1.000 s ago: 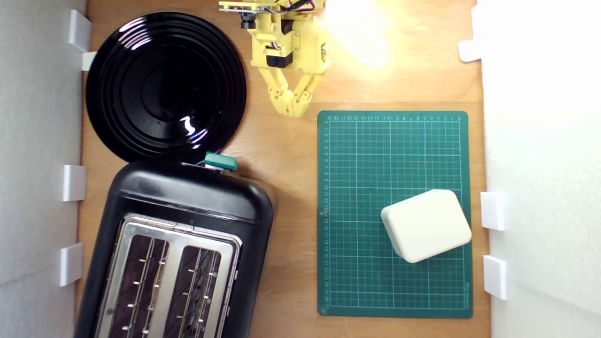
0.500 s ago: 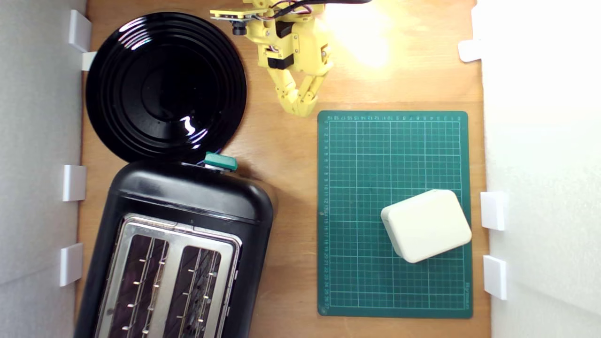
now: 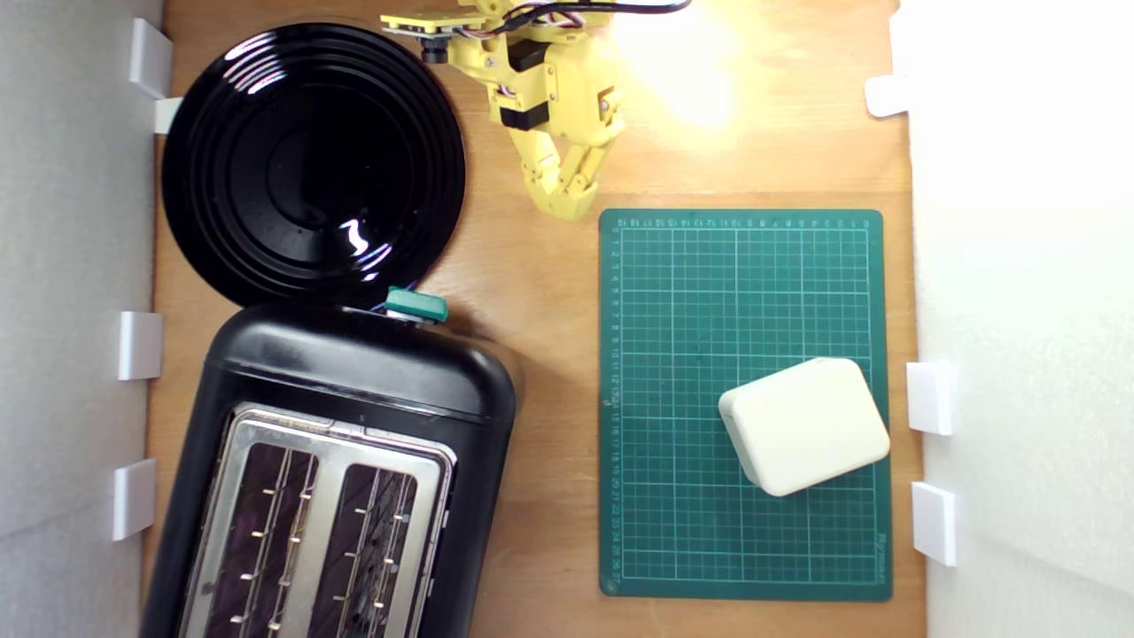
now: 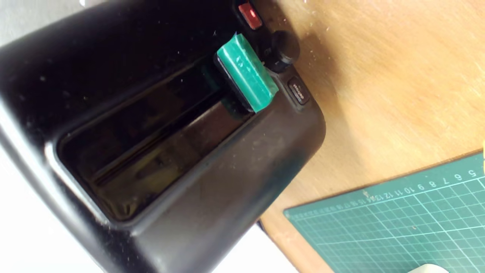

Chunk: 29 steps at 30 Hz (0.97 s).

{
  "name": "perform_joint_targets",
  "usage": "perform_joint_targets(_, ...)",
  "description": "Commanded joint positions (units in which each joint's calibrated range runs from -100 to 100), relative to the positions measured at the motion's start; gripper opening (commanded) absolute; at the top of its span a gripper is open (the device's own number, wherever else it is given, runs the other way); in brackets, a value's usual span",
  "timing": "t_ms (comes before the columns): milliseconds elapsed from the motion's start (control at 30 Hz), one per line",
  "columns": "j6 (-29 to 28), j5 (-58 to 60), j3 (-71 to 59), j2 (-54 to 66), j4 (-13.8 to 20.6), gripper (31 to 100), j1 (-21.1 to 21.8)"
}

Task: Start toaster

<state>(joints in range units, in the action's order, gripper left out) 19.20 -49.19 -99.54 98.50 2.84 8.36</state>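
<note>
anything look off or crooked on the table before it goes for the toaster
Two things sit askew. The toaster is turned at a slant to the table edges, and its end covers part of the black plate. The cream box lies rotated against the green mat's grid. Nothing looks spilled or broken.

Glossy black plastic toaster (image 3: pixel 354 372) (brushed-metal top plate (image 3: pixel 257 425)) on matt wooden table (image 3: pixel 532 292).

Hand (image 3: pixel 570 209) swung its tips toward the exterior view's right, from about mid-gap to just off the green mat's (image 3: pixel 744 403) top-left corner; wrist body tilted and its camera boom shifted toward the exterior view's left, over the black plate's (image 3: pixel 312 159) rim; fingers stayed closed.
</note>
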Motion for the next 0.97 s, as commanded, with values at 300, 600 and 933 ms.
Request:
perform_joint_targets(300,-0.5,-0.2,-0.3,0.8,1.1,31.5,-0.6)
perform_joint_targets(600,-0.5,-0.2,-0.3,0.7,1.1,31.5,-0.8)
perform_joint_targets(933,-0.5,-0.2,-0.3,0.7,1.1,31.5,-0.7)
